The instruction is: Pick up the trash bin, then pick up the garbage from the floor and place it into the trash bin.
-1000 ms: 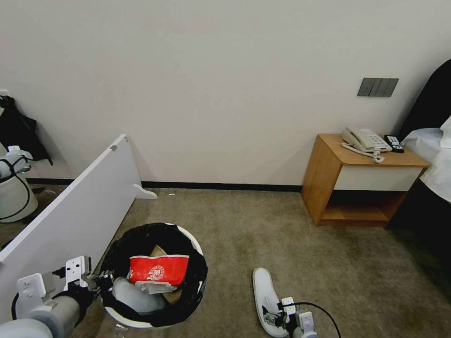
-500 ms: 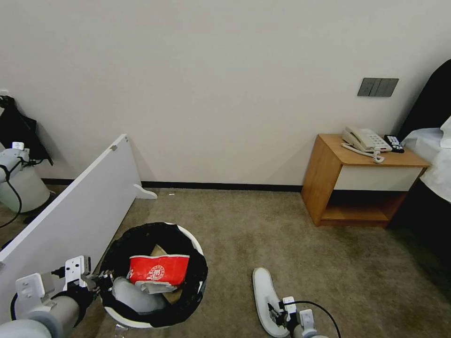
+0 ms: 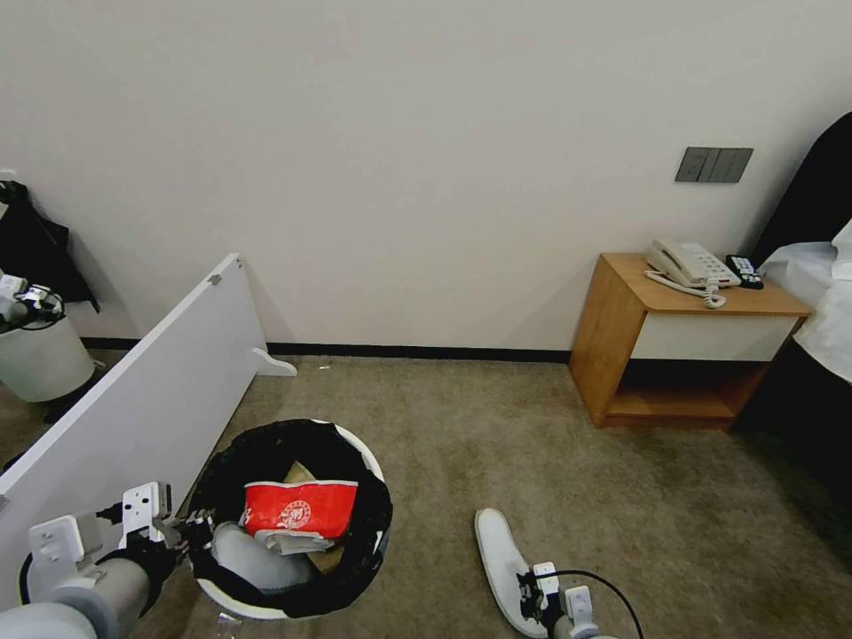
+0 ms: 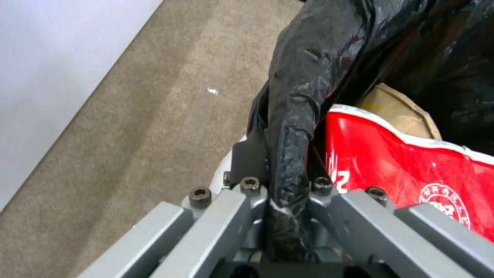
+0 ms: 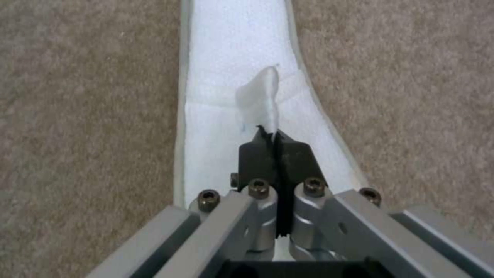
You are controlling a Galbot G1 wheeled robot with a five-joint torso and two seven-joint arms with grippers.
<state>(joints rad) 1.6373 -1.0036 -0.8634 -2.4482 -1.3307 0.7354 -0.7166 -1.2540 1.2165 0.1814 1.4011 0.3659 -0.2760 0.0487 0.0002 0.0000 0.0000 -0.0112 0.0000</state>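
Left grip (image 4: 288, 185) (image 5: 277, 154) unchanged, right now shut (slipper (image 3: 501, 559) pinched)

Wooden nightstand (image 3: 683, 342) against wall; phone (image 3: 690, 265) and remote (image 3: 744, 271) on top, grey switch plate (image 3: 713, 165) above it. White board (image 3: 142, 404) leaning far left of nightstand.

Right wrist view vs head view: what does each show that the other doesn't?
Right wrist alone: the right end effector, shut, pinching a raised fold of the white slipper. Head alone: the trash bin with the red-white carton inside, the left end effector at its rim, the nightstand and the phone. Both: slipper, right end effector, carpet.
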